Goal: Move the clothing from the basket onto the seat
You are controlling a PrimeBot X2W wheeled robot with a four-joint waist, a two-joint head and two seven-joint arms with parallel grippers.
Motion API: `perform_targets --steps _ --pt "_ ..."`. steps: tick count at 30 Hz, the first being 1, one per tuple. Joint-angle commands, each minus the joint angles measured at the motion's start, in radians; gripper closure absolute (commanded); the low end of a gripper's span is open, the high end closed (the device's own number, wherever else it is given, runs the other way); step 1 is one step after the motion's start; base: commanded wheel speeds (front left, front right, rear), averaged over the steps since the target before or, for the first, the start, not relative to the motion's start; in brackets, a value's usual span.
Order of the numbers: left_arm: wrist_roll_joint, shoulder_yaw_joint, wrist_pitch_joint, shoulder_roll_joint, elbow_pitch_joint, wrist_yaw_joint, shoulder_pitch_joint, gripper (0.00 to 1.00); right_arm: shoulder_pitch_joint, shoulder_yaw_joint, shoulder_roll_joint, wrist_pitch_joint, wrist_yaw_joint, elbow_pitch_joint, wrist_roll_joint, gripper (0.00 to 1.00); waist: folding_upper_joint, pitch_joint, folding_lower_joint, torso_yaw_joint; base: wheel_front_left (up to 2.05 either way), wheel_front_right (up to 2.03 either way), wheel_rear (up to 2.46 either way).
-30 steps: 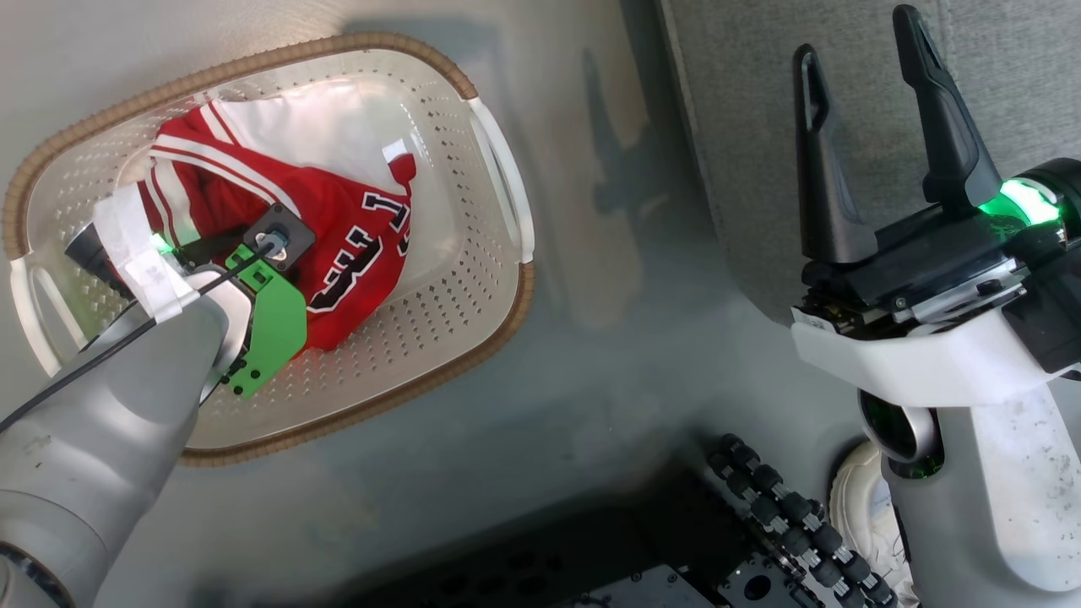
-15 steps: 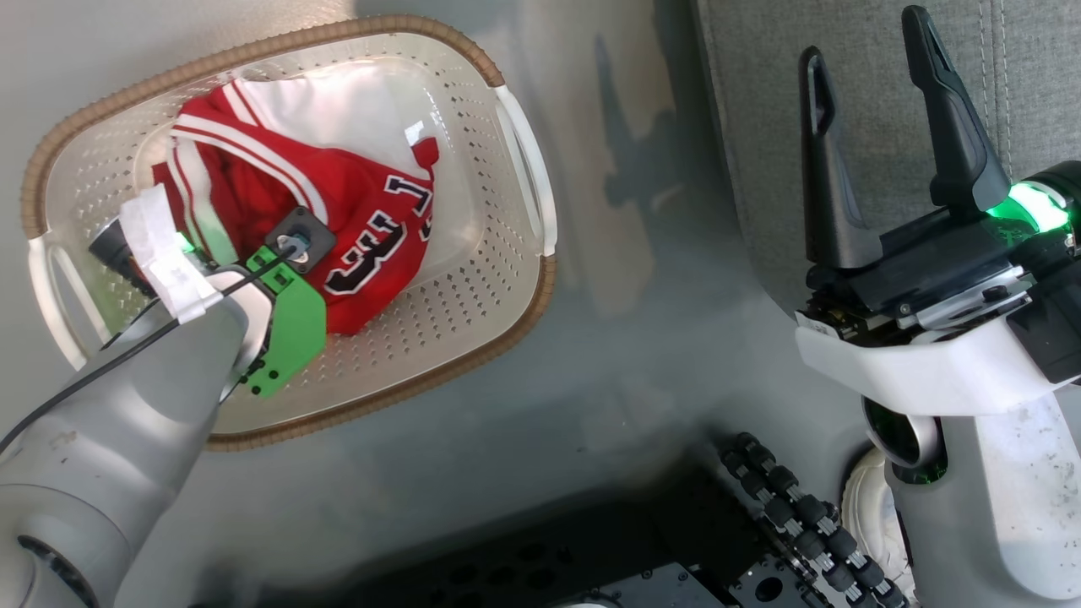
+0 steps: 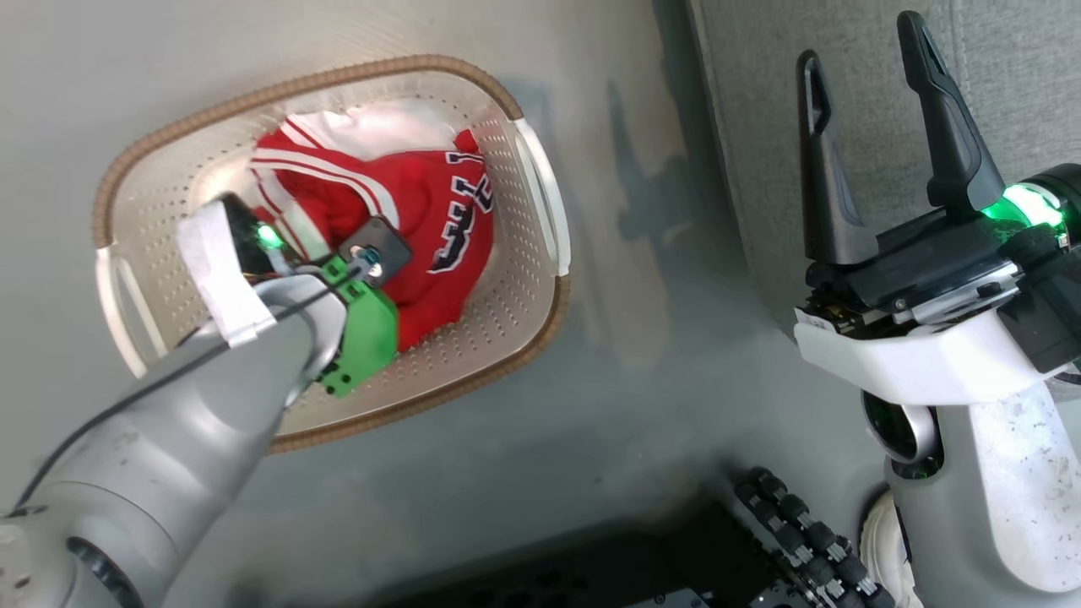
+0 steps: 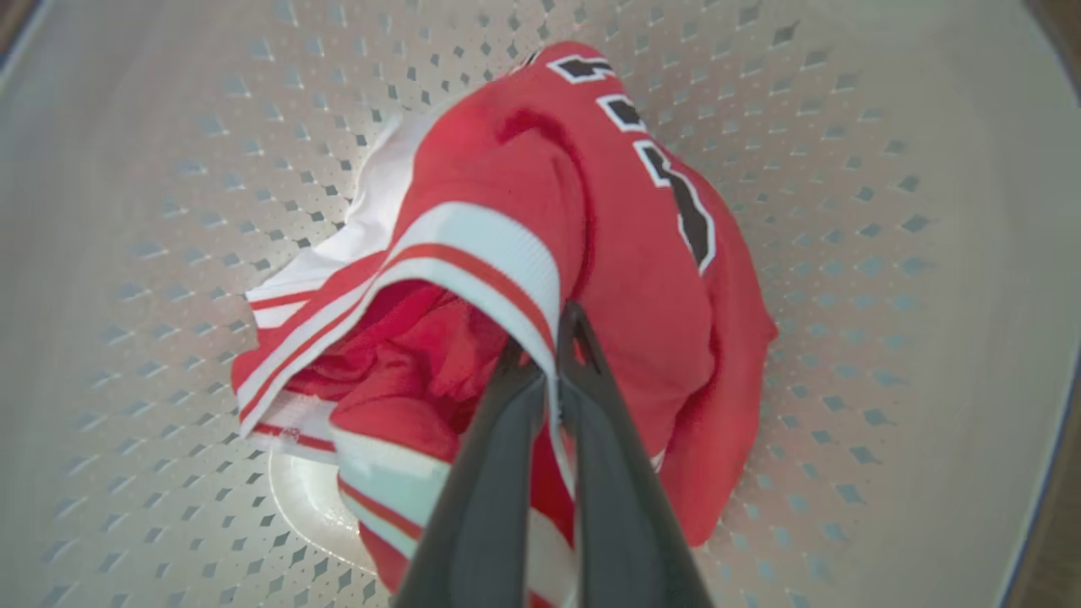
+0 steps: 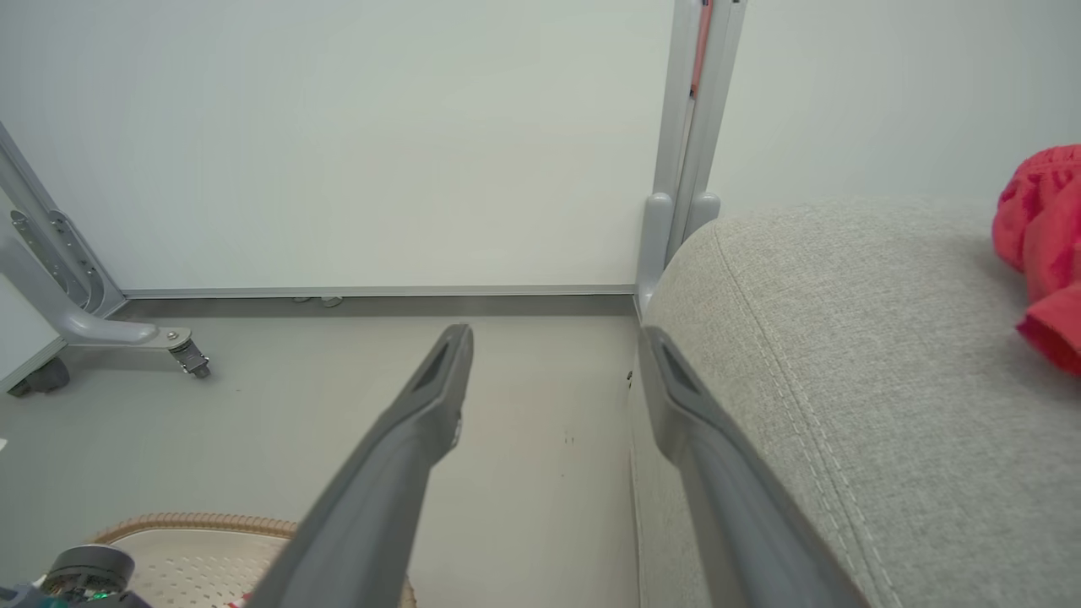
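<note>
grey floor (image 3: 608,405) holds the basket (image 3: 156,211); inside, left claw (image 4: 545,338) pinches jersey (image 4: 650,287).

The jersey (image 4: 625,253) is soft, matt cloth. The basket (image 3: 507,321) is smooth perforated plastic with a woven-look rim (image 3: 405,61). The seat (image 5: 844,355) is coarse grey fabric; the floor (image 3: 591,422) is faintly glossy.

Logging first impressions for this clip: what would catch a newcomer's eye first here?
The red jersey, numerals showing, sits bunched in the cream basket at the head view's upper left, pinched at its white-striped trim by the left tool. At the right, the open right tool points up in front of the grey seat, where another red garment lies at the right wrist view's edge.
</note>
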Motion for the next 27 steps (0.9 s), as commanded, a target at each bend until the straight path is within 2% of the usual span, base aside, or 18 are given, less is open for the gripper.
perform_targets --steps 1,12,18,27 --pt "-0.002 0.0 -0.019 -0.009 -0.012 -0.002 0.023 1.0 0.006 -0.004 -0.002 -0.005 -0.001 0.009 -0.01 0.0 -0.0001 -0.052 -0.0001 0.028 0.0 0.0 0.0" --pt "-0.056 0.001 -0.138 -0.07 -0.11 -0.002 0.108 1.0 0.076 -0.024 -0.003 -0.005 -0.001 0.075 -0.035 0.0 -0.0001 -0.276 -0.0001 0.101 0.0 0.0 0.0" --pt "-0.113 0.007 -0.17 -0.066 -0.167 -0.002 0.137 1.0 0.126 -0.036 -0.002 -0.005 -0.001 0.103 -0.044 0.0 -0.0001 -0.386 -0.0001 0.136 0.0 0.0 0.0" --pt "-0.08 0.187 -0.172 -0.03 -0.377 0.013 0.21 1.0 0.204 -0.055 -0.003 -0.004 -0.001 0.135 -0.045 0.0 -0.0001 -0.521 -0.0001 0.169 0.0 0.0 0.0"
